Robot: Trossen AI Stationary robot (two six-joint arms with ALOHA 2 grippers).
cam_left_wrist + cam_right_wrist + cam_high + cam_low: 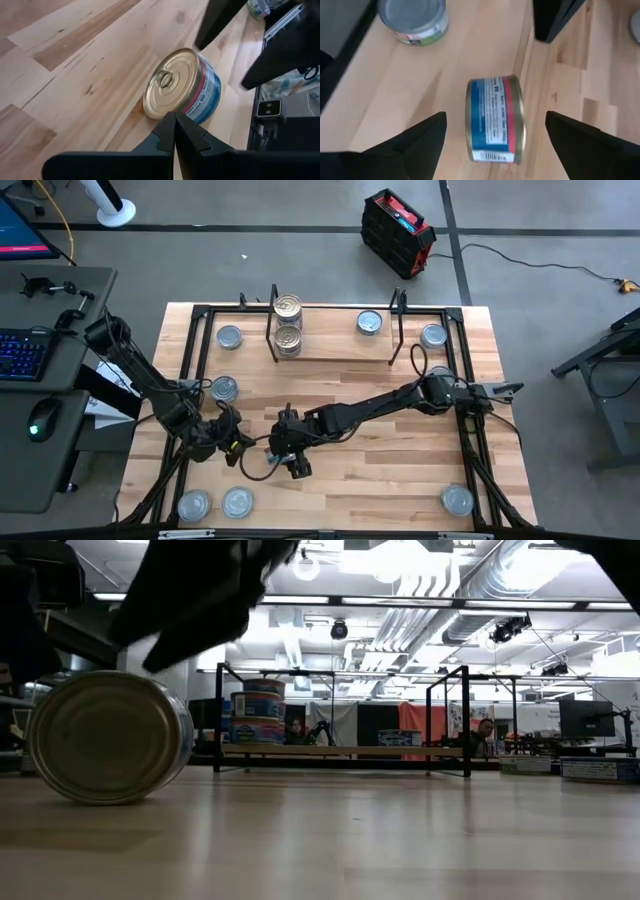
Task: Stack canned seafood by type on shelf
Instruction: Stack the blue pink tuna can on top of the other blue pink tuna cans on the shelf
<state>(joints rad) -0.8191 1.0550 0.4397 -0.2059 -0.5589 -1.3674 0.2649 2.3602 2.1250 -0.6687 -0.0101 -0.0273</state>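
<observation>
Trouble could come from the gold-lid tin (495, 120), which is seen lying on its edge on the worktop (400, 480), near the front and left of the middle. A tin on its edge can roll. If it is bumped, it may be sent off across the wood, or be grabbed crooked.

The right end effector (492, 140) is held just above this tin, with its fingers spread wide, one on each side. Nothing is pinched in it. The left end effector (175, 137) is close by, pointed at the gold lid, and its fingers are pressed together with nothing between them. The two arms are very near each other here, so one could be knocked by the other if both are moved at once.

On the shelf (340, 360) at the back, gold tins (288, 308) are in two stacks at the left end, and one silver tin (369, 323) sits apart to the right. More silver tins (237, 502) are spread around the worktop, some at the front edge and some near the shelf. It looks as if most of the sorting is left to do, though the far tins are hard to tell apart. A tin set down tilted on either stack could make it fall.
</observation>
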